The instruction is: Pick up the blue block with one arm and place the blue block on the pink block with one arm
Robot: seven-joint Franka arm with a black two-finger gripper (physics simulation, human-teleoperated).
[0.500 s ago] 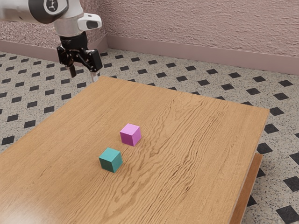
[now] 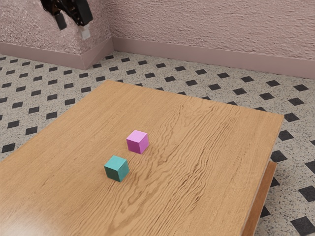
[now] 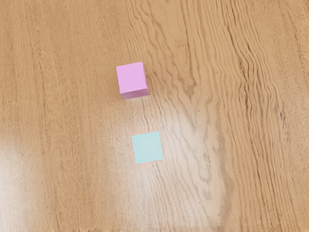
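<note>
A teal-blue block rests on the wooden table, with a pink block just behind it and slightly toward the exterior view's right. A small gap separates the two. My gripper hangs high above the table's far left corner, open, with nothing between its fingers. From the hand's camera I look straight down on the blue block and the pink block, both far below the hand.
The table's right edge drops off to a checkered floor. A pink textured wall with a corner runs behind the table.
My gripper has risen and shifted a little toward the exterior view's left, now near the picture's upper edge. Both blocks stay where they were.
</note>
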